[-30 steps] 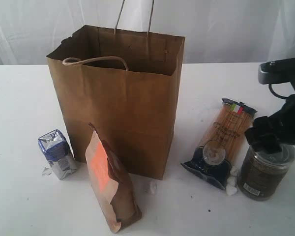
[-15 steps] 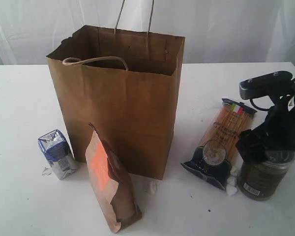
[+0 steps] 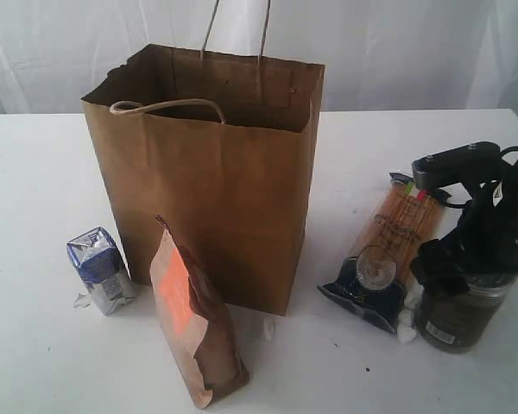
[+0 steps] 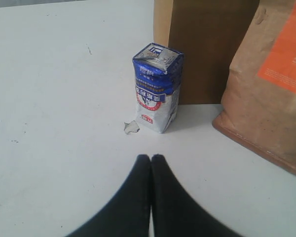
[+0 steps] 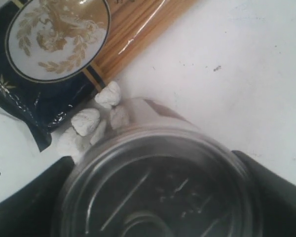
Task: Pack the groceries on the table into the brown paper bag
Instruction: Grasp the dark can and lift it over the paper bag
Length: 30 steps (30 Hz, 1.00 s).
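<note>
White tabletop (image 3: 34,172) held the dark jar (image 3: 456,315) at right; the right pincer (image 3: 464,259) straddled it, jaws wide for gripping; the left pincer (image 4: 151,164) was closed, empty.

White curtain (image 3: 397,52) across back. Cluster of white lumps (image 5: 86,121) at lower right of exterior view. 1 more lump (image 3: 268,328) centre front. Small scrap (image 4: 131,127) lower left.

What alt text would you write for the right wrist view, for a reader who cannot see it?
Seen from above, a dark clear-lidded jar stands on the white table between the two black fingers of the open right hand, one on each side of its lid. Beside it lie a spaghetti packet and a few small white lumps.
</note>
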Available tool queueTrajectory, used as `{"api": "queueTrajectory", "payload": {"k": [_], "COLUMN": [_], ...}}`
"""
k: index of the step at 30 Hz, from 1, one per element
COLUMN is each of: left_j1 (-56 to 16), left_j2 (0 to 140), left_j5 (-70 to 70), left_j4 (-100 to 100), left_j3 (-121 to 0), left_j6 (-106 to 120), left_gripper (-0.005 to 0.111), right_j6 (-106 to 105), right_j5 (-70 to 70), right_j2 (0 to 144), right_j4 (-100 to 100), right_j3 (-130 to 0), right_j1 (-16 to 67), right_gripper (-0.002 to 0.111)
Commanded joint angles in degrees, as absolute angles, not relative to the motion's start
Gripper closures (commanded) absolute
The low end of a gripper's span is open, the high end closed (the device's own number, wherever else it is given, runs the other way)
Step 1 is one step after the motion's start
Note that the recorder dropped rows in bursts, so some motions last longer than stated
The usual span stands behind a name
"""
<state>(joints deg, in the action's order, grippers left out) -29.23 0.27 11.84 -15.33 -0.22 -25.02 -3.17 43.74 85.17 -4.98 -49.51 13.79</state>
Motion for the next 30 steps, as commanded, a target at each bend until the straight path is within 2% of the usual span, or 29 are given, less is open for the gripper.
{"api": "queueTrajectory", "payload": {"k": [1,5,8,16,23,30], "left_j1": [-29.4,-29.4,-29.4,-29.4,-29.4,-29.4], "left_j2": [0.0,0.0,0.0,0.0,0.0,0.0], "left_j5": [12.1,12.1,12.1,12.1,12.1,12.1], "left_j4": [-15.5,-15.5,-15.5,-15.5,-15.5,-15.5], "left_j3": [0.0,0.0,0.0,0.0,0.0,0.0], "left_j6": [-25.6,-25.6,-25.6,-25.6,-25.6,-25.6], "left_gripper": [0.106,0.106,0.106,0.106,0.106,0.106], "right_j6": [-3.9,-3.9,-3.9,-3.9,-5.2,-6.4], "right_j5": [44.3,43.2,42.9,45.8,49.9,49.7], "right_j2": [85.0,82.9,79.5,71.8,68.0,67.6], "right_j4": [-4.1,-3.2,-3.2,-3.2,-3.2,-0.6], "right_j3": [-49.2,-49.2,-49.9,-56.4,-66.7,-76.8], "right_j1": [13.5,13.5,13.5,13.5,13.5,14.9], "right_gripper": [0.065,0.09,0.097,0.098,0.108,0.108]}}
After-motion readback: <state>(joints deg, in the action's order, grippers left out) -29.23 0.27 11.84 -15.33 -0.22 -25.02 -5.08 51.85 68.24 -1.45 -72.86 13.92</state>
